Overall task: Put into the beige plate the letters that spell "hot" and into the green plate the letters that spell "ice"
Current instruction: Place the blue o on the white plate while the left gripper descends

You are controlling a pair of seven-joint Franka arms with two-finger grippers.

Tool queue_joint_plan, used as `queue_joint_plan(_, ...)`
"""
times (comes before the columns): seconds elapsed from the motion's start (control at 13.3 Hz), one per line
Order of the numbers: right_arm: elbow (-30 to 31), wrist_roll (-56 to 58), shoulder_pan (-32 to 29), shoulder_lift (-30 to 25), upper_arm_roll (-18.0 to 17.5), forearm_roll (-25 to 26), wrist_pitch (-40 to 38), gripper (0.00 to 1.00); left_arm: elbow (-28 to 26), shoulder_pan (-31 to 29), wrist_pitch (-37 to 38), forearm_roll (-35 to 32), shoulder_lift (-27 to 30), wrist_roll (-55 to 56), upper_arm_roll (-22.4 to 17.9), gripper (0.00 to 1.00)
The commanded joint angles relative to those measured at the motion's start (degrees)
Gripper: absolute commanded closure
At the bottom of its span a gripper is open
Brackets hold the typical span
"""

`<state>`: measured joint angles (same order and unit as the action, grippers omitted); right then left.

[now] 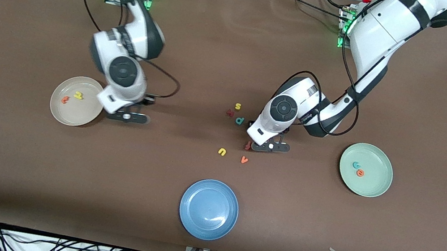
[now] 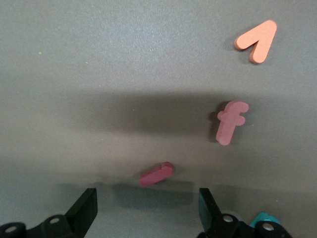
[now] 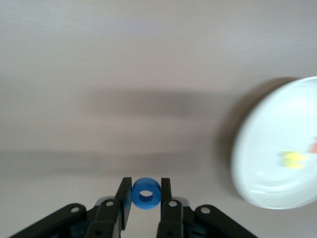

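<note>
My right gripper [image 1: 127, 116] hangs over the table beside the beige plate [image 1: 80, 114], shut on the blue ring-shaped o [image 3: 146, 193]. In that plate [image 3: 247, 163] lie the yellow h [image 1: 78, 95] and the orange t [image 1: 65, 101]. My left gripper [image 1: 267, 146] is low over the middle of the table and open. The dark maroon i [image 2: 156, 174] lies flat on the table just ahead of its fingertips, untouched by the left gripper [image 2: 147, 201]; the front view hides it. The green plate [image 1: 372, 184] holds the teal c [image 1: 356, 164] and the orange e [image 1: 360, 172].
A red f [image 2: 231, 121] and an orange v [image 2: 256, 40] lie close to the i. A yellow u [image 1: 222, 151], a yellow s [image 1: 237, 106] and a teal p [image 1: 239, 120] are scattered nearby. A blue plate [image 1: 209, 209] sits nearer the front camera.
</note>
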<state>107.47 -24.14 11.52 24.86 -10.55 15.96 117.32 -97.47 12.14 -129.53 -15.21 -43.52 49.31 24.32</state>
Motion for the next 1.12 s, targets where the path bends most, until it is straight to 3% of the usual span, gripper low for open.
queue_joint_plan(0.0, 3.8, 12.0, 0.1, -2.6, 6.3, -3.7, -1.1, 0.98, 1.6, 0.3, 0.5, 1.1, -0.9, -0.9, -0.1, 0.18)
queue_joint_plan(0.15, 3.9, 20.8, 0.1, -1.8, 10.7, -7.3, -0.3, 0.98, 1.7, 0.4, 0.5, 1.1, -1.1, -0.8, -0.1, 0.24)
queue_joint_plan(0.3, 4.1, 26.4, -0.4, -0.4, 14.0, -7.5, 1.3, 0.98, 2.0, 0.4, 0.5, 1.2, -1.3, -0.4, -0.1, 0.32)
queue_joint_plan(0.75, 8.3, 35.5, -6.2, 2.6, 14.6, -8.9, 6.5, 0.95, 4.0, 1.2, 0.5, 1.6, -2.4, 0.0, -0.1, 0.47)
queue_joint_plan(0.9, 8.2, 36.0, -6.2, 2.6, 14.5, -9.4, 6.5, 0.88, 4.0, 1.3, 0.5, 1.3, -2.5, -0.1, -0.1, 0.47)
queue_joint_plan(1.05, 8.2, 36.1, -6.2, 2.7, 14.5, -11.7, 6.3, 0.66, 4.0, 1.3, 0.5, 1.2, -2.5, -0.1, -0.1, 0.48)
